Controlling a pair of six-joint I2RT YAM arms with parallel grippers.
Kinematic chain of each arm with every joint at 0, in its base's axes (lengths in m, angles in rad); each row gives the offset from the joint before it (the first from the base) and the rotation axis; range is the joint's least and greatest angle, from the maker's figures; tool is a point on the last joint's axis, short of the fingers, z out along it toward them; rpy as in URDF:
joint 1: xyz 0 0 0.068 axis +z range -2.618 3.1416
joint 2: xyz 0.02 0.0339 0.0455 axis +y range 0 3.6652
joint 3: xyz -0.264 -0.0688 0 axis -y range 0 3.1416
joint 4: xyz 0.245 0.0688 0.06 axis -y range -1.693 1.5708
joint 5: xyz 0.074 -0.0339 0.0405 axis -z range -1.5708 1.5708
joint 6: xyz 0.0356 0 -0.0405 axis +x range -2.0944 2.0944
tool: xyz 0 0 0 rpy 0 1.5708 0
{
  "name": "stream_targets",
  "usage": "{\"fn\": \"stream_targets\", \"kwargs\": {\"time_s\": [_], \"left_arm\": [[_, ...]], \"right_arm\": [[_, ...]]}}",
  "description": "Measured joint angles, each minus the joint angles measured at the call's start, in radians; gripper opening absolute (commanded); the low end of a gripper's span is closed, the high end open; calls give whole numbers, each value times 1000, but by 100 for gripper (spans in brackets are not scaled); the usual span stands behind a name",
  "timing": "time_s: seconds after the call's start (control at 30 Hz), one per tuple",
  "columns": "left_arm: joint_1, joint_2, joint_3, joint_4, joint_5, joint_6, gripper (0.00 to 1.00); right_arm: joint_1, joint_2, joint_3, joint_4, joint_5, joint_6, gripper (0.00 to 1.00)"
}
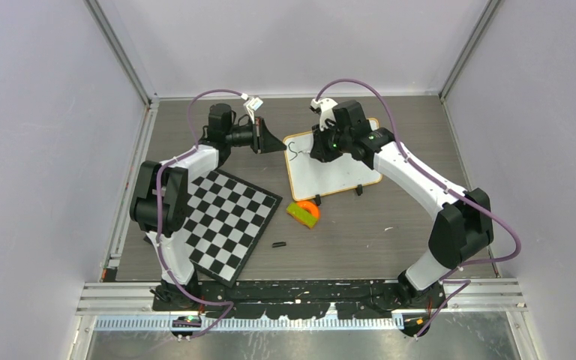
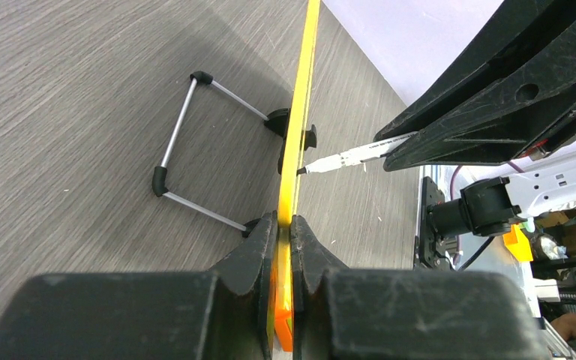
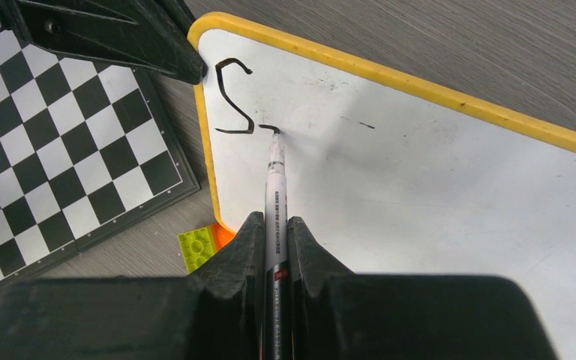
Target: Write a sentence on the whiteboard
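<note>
Inside left gripper (image 2: 285, 221) pinch: whiteboard (image 2: 301, 90) frame edge; likely light, stiff, tippy, so hold the frame. Ahead of right gripper (image 3: 274, 221), clamped marker (image 3: 276, 169) tip touches board

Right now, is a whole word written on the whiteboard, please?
No, only an S and the start of a second letter stand on the whiteboard.

On the counter (image 1: 390, 232) the whiteboard (image 1: 334, 176) stands far centre, the chequered board (image 1: 225, 221) lying left of it and nearer, a block (image 1: 304, 213) just before its near left corner, the left pincer (image 2: 285, 221) clamped on its left edge, the right pincer's (image 3: 274, 217) marker (image 3: 276, 169) tip touching it beside the sentence's (image 3: 234, 101) first letter.
</note>
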Motion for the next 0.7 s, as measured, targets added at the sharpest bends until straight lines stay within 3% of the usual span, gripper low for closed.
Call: {"fn": "stream_targets", "kwargs": {"time_s": [0.7], "left_arm": [[0,0,0,0,9,0,0]], "right_arm": [[-7,-26,11,-4,-35,-1,0]]}}
